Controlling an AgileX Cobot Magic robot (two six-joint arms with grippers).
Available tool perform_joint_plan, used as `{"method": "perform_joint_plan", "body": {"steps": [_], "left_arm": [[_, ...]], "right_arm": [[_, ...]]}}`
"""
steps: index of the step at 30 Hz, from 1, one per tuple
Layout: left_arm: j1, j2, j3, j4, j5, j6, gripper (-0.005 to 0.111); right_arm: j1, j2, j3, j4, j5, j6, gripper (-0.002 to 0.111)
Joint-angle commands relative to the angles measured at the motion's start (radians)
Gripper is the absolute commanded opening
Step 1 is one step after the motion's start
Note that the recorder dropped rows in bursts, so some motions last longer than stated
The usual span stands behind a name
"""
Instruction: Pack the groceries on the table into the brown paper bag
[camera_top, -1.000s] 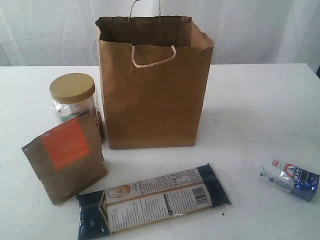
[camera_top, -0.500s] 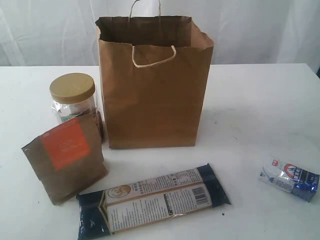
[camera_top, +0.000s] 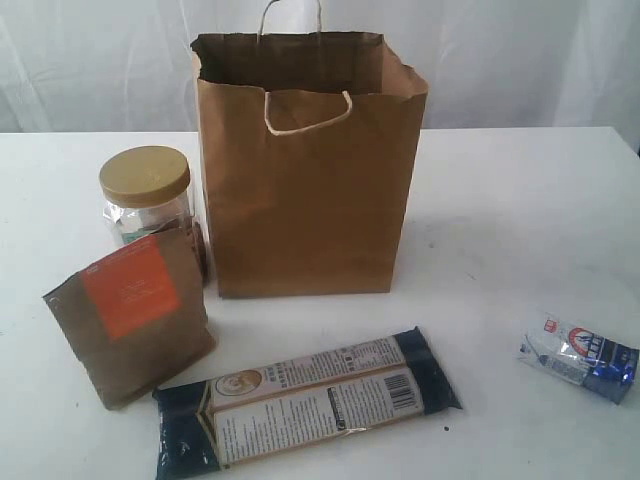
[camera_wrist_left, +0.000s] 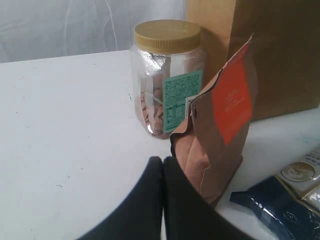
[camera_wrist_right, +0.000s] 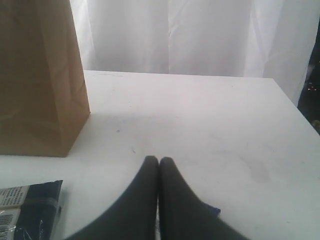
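Observation:
The brown paper bag (camera_top: 310, 170) stands upright and open-topped at the middle back of the white table (camera_top: 500, 210). Left of it is the gold-lidded clear jar (camera_top: 146, 195), with the brown pouch with orange label (camera_top: 130, 315) in front of it. The long dark-blue packet (camera_top: 305, 400) lies flat near the front edge, and the small blue-silver packet (camera_top: 580, 355) lies at the right. Neither arm shows in the exterior view. My left gripper (camera_wrist_left: 163, 160) is shut and empty beside the pouch (camera_wrist_left: 220, 125), short of the jar (camera_wrist_left: 167, 75). My right gripper (camera_wrist_right: 158, 160) is shut and empty above the small packet.
A white curtain (camera_top: 520, 60) hangs behind the table. Bare tabletop lies right of the bag (camera_wrist_right: 40, 75). The end of the long packet (camera_wrist_right: 30, 210) shows near the right gripper, and its other end (camera_wrist_left: 280, 205) lies by the pouch.

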Motion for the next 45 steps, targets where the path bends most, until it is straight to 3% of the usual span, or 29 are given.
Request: {"method": "perform_joint_plan", "body": {"steps": [1, 24, 28, 31, 35, 38, 42, 45], "left_arm": [[-0.001, -0.005, 0.003, -0.003, -0.003, -0.003, 0.0], [-0.001, -0.005, 0.003, -0.01, -0.009, -0.015, 0.0], [-0.001, -0.005, 0.003, -0.232, -0.186, -0.308, 0.0], [-0.001, -0.005, 0.003, -0.296, -0.358, -0.513, 0.0], [-0.001, -0.005, 0.003, -0.296, -0.593, -0.527, 0.0], [-0.001, -0.005, 0.003, -0.296, -0.681, -0.531, 0.0], [-0.001, -0.005, -0.011, -0.259, -0.681, -0.657, 0.0], [-0.001, -0.005, -0.061, -0.131, -0.538, -0.776, 0.0]], "right_arm": [[-0.004, -0.007, 0.005, -0.011, 0.0, 0.005, 0.0], [-0.004, -0.007, 0.005, -0.009, -0.001, 0.005, 0.0], [-0.004, -0.007, 0.005, -0.009, -0.001, 0.005, 0.0], [-0.004, -0.007, 0.005, -0.009, -0.001, 0.005, 0.0], [-0.004, -0.007, 0.005, -0.009, -0.001, 0.005, 0.0], [-0.004, -0.007, 0.005, -0.009, -0.001, 0.005, 0.0], [-0.004, -0.007, 0.005, -0.009, -0.001, 0.005, 0.0], [-0.004, -0.007, 0.005, -0.009, -0.001, 0.005, 0.0]]}}
